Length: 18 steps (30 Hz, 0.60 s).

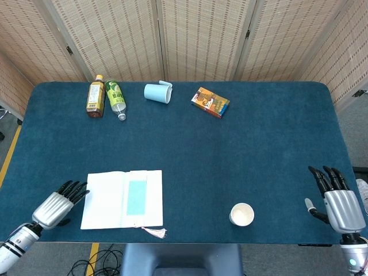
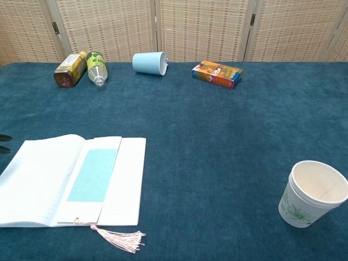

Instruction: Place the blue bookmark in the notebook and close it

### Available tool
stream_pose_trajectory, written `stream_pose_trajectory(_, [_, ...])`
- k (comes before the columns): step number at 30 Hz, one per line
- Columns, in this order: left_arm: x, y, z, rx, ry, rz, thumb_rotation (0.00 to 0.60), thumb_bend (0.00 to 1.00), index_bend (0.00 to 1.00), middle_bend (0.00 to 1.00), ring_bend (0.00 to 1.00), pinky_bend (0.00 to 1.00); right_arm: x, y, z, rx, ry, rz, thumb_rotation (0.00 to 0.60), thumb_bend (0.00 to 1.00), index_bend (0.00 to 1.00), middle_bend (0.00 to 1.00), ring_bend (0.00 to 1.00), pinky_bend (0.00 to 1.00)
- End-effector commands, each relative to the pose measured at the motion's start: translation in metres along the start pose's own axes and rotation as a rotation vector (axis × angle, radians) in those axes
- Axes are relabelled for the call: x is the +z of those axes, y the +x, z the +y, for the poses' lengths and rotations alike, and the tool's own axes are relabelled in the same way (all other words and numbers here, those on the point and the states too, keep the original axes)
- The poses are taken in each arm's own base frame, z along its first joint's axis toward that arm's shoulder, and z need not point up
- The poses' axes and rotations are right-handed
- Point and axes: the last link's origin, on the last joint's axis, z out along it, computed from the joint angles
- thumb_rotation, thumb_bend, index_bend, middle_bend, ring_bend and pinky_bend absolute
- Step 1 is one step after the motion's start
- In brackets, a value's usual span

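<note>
Near the front left edge of the table [image 1: 270,144] lies the notebook [image 1: 103,198], open and flat, its lower edge close to the table's front rim. On its right-hand page, along the spine, rests the blue bookmark [image 1: 136,197], with a pink tassel [image 1: 155,232] trailing off the notebook's bottom edge onto the cloth. The cover has not been shut.

Just left of the notebook, the left hand [image 1: 56,204] sits low at the table's front left corner, fingers apart and holding nothing, fingertips pointing toward the notebook's left edge but not touching it. In the chest view only dark fingertips [image 2: 4,142] show at the left border of the frame. The right hand [image 1: 335,201] is at the front right corner, near the table's right rim, fingers spread upward and empty.

A white paper cup [image 1: 241,214] stands upright near the front edge, between the notebook and the right hand, well apart from both. Along the far edge lie a brown bottle [image 1: 95,96] and a green bottle [image 1: 115,99] side by side, a pale blue cup [image 1: 157,92] tipped over, and an orange box [image 1: 210,102]. Bare blue cloth fills the whole middle of the table between those far things and the notebook.
</note>
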Motion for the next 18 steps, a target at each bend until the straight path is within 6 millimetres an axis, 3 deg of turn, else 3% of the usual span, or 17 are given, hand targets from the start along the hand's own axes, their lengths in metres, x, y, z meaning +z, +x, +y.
stream_pose_trajectory(1, [-0.001, -0.004, 0.0, -0.014, 0.009, -0.011, 0.6, 0.17, 0.09, 0.0, 0.0, 0.12, 0.0, 0.0, 0.0, 0.002, 0.001, 0.0, 0.6, 0.3, 0.07, 0.19, 0.09, 0.11])
stream_pose_trajectory(7, [-0.002, -0.011, 0.012, -0.036, -0.013, 0.004, 0.6, 0.17, 0.08, 0.0, 0.0, 0.12, 0.002, 0.001, 0.001, 0.002, -0.003, 0.002, 0.6, 0.3, 0.07, 0.19, 0.09, 0.11])
stream_pose_trajectory(18, [0.014, -0.012, 0.041, -0.065, -0.099, 0.035, 0.6, 0.17, 0.08, 0.0, 0.0, 0.12, -0.001, 0.004, 0.003, 0.005, -0.008, 0.018, 0.6, 0.3, 0.07, 0.19, 0.09, 0.11])
